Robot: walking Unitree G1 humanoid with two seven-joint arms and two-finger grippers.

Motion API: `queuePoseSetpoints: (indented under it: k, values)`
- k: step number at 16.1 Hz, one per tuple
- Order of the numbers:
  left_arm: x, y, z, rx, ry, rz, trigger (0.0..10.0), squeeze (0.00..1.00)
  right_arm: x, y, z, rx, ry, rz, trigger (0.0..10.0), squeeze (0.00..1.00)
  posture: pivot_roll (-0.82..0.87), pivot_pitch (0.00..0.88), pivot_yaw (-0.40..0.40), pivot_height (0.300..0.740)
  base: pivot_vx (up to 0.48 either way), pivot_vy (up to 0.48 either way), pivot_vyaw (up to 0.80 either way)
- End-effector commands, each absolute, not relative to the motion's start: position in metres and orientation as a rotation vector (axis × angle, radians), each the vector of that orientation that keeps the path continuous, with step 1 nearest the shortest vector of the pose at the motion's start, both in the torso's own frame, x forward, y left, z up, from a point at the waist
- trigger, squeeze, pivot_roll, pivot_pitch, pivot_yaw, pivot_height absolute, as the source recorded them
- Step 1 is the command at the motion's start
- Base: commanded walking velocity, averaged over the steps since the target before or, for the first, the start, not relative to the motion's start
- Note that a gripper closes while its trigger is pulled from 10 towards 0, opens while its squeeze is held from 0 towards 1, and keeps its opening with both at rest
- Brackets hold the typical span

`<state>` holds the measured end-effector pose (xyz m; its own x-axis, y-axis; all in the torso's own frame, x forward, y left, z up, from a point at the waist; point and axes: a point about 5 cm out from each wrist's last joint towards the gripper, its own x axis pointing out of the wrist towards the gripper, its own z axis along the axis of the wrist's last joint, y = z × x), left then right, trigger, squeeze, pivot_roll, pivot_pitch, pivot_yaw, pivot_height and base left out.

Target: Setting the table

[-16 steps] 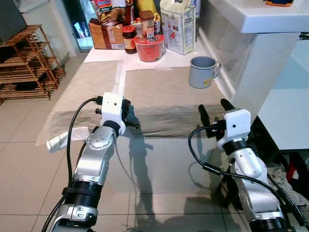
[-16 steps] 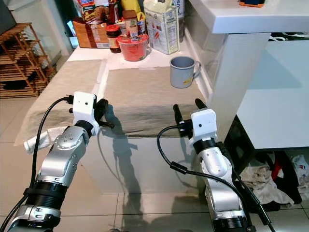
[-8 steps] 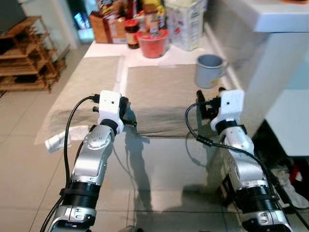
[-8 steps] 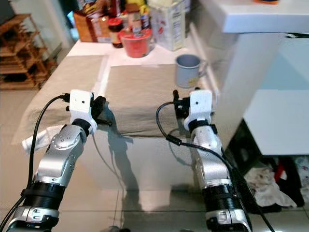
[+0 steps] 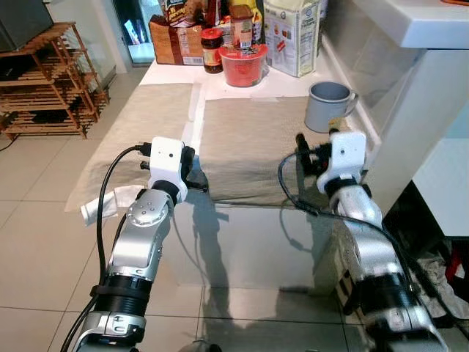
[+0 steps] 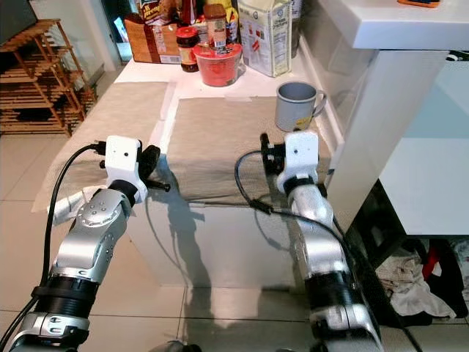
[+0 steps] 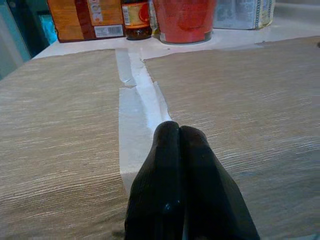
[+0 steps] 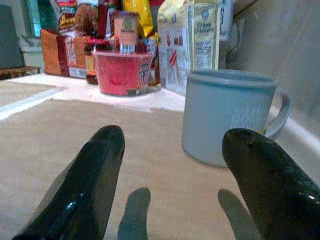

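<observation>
On the placemat [image 5: 253,143]: grey mug [image 5: 326,105], upright.

Pale tiled floor [image 5: 44,242], wooden slatted rack [image 5: 44,81], white counter [image 6: 381,29] alongside.

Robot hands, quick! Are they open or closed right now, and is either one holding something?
Left gripper: fingers closed, holding nothing, over the placemats' near edge.
Right gripper: fingers open, holding nothing, pointed at the grey mug.
</observation>
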<state>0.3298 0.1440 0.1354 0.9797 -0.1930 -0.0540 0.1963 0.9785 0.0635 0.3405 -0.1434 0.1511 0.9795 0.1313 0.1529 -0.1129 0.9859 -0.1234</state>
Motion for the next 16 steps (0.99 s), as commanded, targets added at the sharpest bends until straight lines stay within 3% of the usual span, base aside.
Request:
queuePoseSetpoints:
  k: [1,5,16]
  values:
    - [0.329,0.146,0.14,0.081,0.036,-0.2,10.0,0.0,0.345,-0.149,0.154,-0.125,-0.172,0.095,10.0,0.0,-0.1,0.0,0.078,0.736,0.0,0.0,0.0]
    - [0.315,0.149,0.141,0.108,0.058,-0.267,10.0,0.0,0.363,-0.153,0.163,-0.133,-0.167,0.046,10.0,0.0,-0.05,0.0,0.085,0.736,0.0,0.0,0.0]
    - [0.293,0.159,0.144,0.134,0.087,-0.248,10.0,0.0,0.394,-0.152,0.211,-0.126,-0.3,-0.014,10.0,0.0,0.03,0.003,0.073,0.736,0.0,0.0,0.0]
